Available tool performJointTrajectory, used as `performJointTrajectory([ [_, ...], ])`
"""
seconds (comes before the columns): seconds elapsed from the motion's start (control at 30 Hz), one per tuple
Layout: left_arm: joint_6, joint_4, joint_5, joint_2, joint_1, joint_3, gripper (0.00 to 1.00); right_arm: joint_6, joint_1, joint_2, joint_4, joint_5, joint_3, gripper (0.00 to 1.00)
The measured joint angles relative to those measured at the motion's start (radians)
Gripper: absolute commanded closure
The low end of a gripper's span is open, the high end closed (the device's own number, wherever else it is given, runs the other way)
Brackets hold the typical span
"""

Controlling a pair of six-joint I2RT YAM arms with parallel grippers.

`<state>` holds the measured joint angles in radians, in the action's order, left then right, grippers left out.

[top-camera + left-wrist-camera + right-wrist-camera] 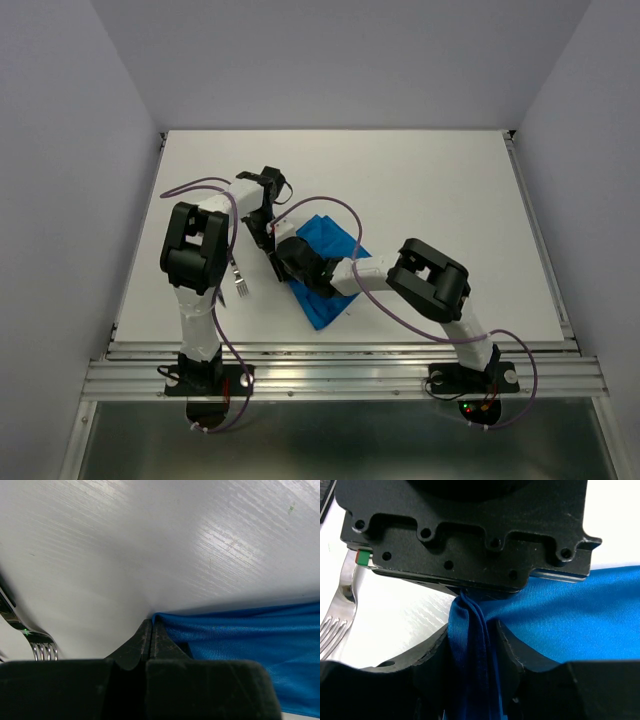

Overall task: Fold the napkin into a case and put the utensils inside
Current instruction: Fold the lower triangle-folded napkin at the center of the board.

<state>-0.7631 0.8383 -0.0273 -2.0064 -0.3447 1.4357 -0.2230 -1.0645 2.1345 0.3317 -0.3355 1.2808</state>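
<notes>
The blue napkin (327,268) lies creased in the middle of the table. My left gripper (151,623) is shut on the napkin's edge (159,616), its jaws pressed together. In the right wrist view the left gripper's black body (465,535) fills the top, and folds of the napkin (470,625) run up into it. The right gripper (470,630) stands just below, its fingers (507,642) apart on either side of that bunched band of cloth. Left of the napkin a metal fork (240,285) lies on the table, its tines (43,651) toward the near edge.
The white table (430,200) ends in a metal rail at the near edge (340,350). Both arms cross above the napkin's left end, with purple cables (345,215) looping over them. The fork (334,627) lies close to both grippers.
</notes>
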Motion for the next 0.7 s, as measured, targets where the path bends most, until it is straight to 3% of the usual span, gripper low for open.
performJointTrajectory([
  [0.03,0.000,0.000,0.000,0.000,0.000,0.000,1.00,-0.002,0.000,0.002,0.002,-0.002,0.003,0.72],
  [0.13,0.000,-0.001,0.000,0.000,0.000,-0.001,1.00,-0.013,-0.001,0.006,0.008,-0.008,0.003,0.93],
  [0.2,0.003,-0.003,0.001,0.001,0.000,-0.003,1.00,-0.024,-0.003,0.007,0.012,-0.011,0.003,0.99],
  [0.4,0.027,-0.032,0.019,0.018,0.005,-0.026,1.00,-0.039,-0.004,0.007,0.013,-0.012,0.003,0.99],
  [0.7,0.061,-0.133,0.082,0.078,0.018,-0.115,0.89,-0.092,0.003,-0.007,0.037,0.039,-0.029,0.99],
])
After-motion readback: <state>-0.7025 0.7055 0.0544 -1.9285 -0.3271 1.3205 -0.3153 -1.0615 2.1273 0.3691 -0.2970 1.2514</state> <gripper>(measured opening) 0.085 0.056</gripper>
